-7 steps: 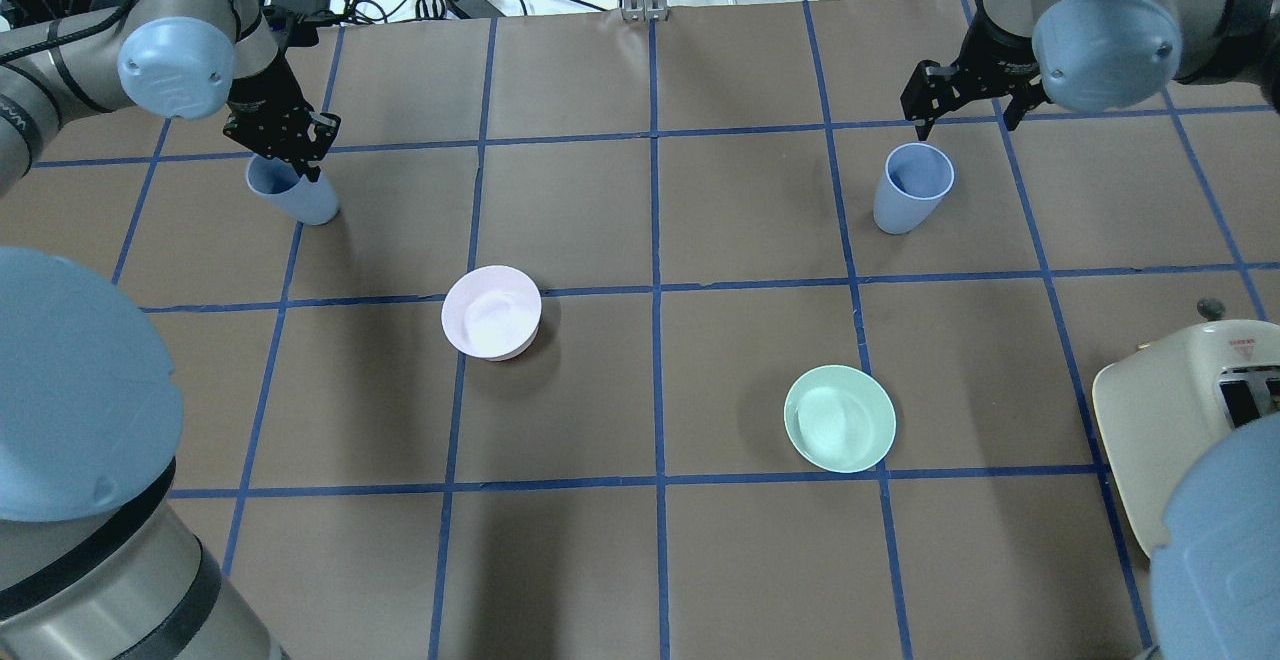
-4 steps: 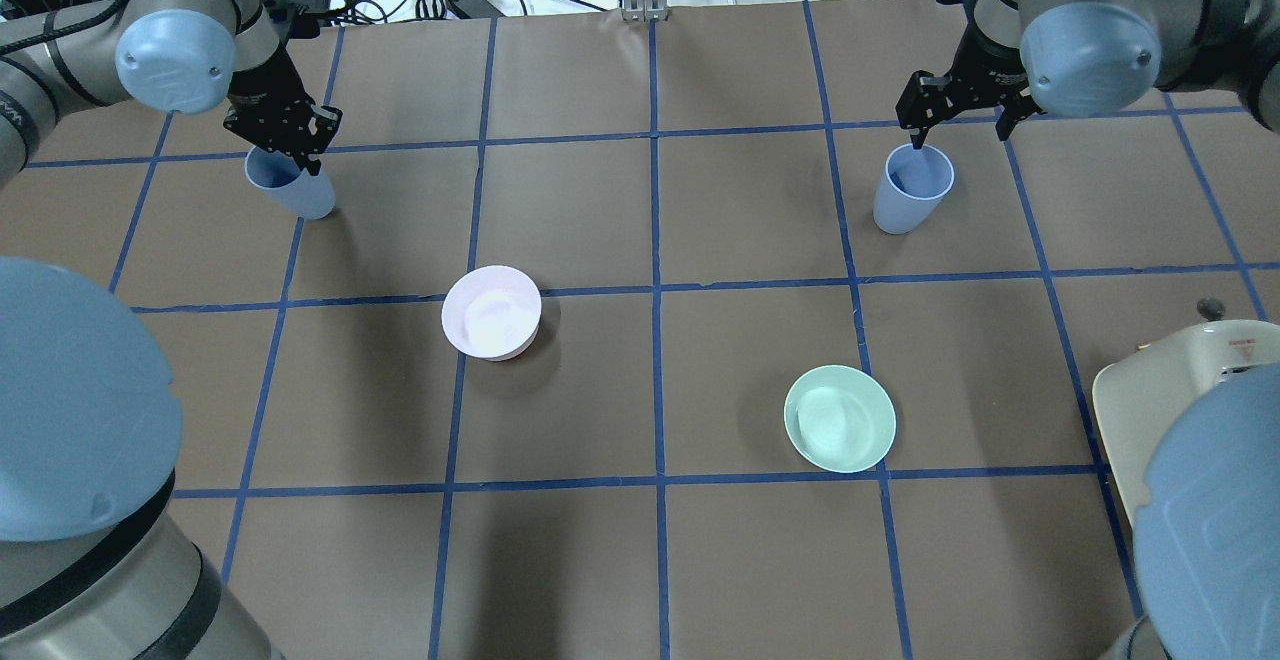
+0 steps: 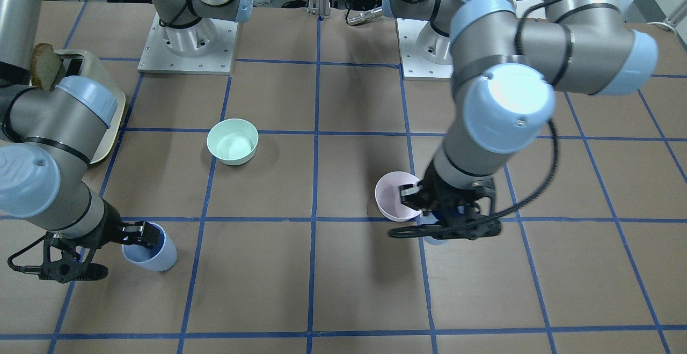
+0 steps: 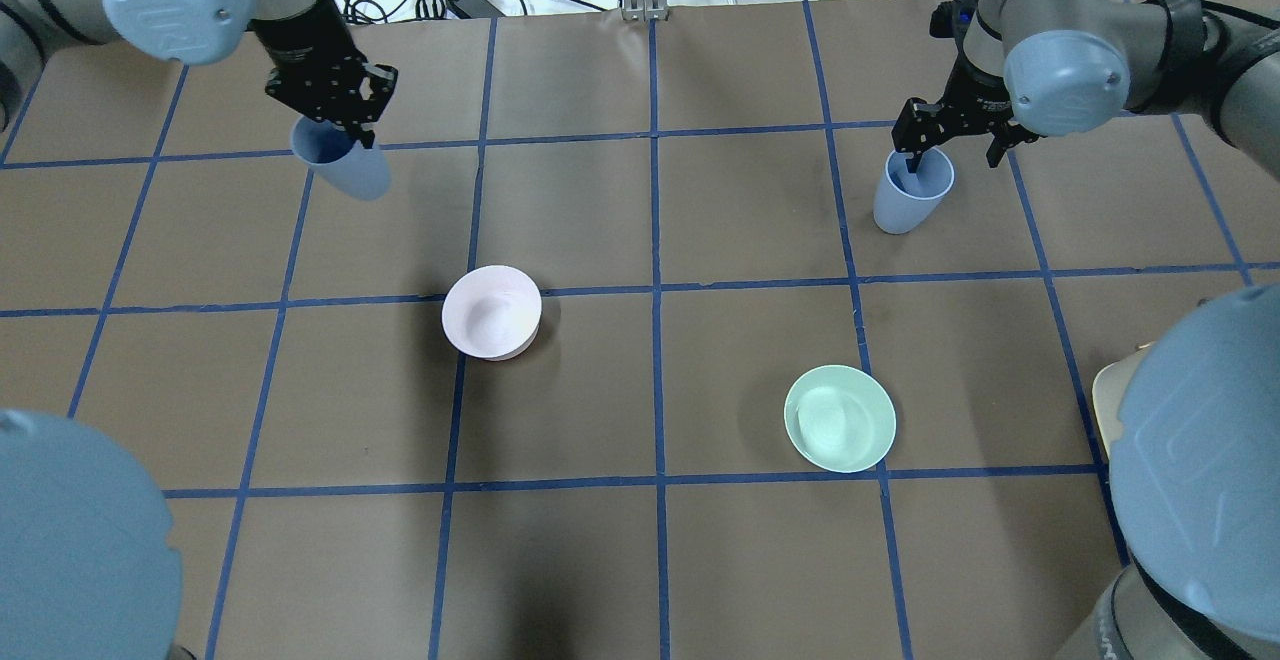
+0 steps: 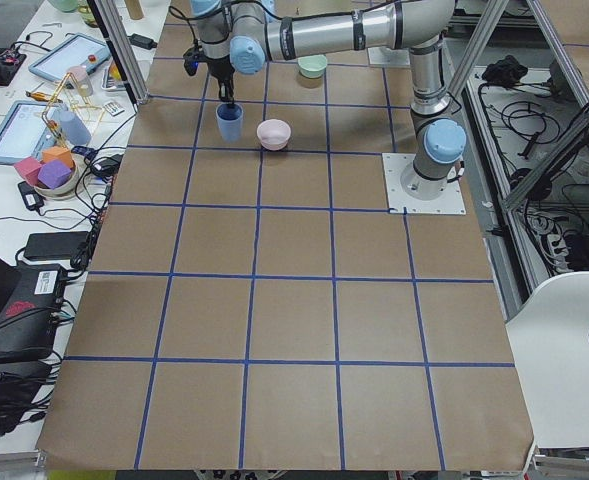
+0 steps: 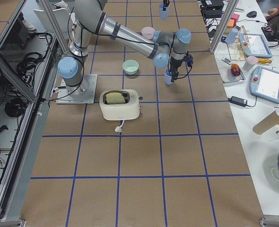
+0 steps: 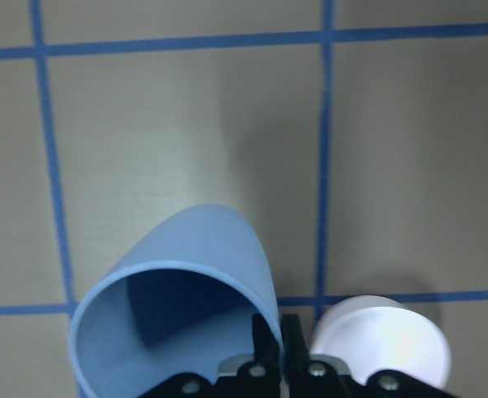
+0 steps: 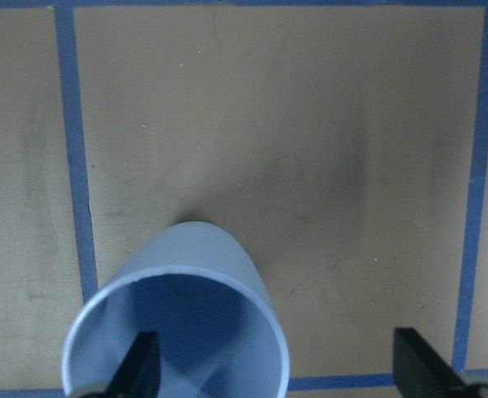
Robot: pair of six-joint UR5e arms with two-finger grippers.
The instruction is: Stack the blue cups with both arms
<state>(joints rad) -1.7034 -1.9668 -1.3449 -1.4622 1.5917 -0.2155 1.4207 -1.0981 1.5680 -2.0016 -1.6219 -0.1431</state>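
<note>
One blue cup (image 4: 345, 168) hangs tilted above the table at the far left, and my left gripper (image 4: 362, 135) is shut on its rim. The left wrist view shows the fingers (image 7: 267, 352) pinching the cup wall (image 7: 186, 274). The other blue cup (image 4: 908, 195) stands upright on the table at the far right. My right gripper (image 4: 950, 153) is open astride its rim, with one finger inside the cup and the other outside. The right wrist view shows that cup (image 8: 186, 274) and the spread fingers (image 8: 140, 369).
A pale pink bowl (image 4: 491, 311) stands left of centre and a mint-green bowl (image 4: 839, 418) right of centre. A cream toaster (image 6: 120, 104) stands at the near right edge. Cables and clutter lie beyond the far table edge.
My left gripper has lifted its cup and carried it right, towards the middle. My right gripper has come down so that one finger is inside the right cup, which has not moved.
</note>
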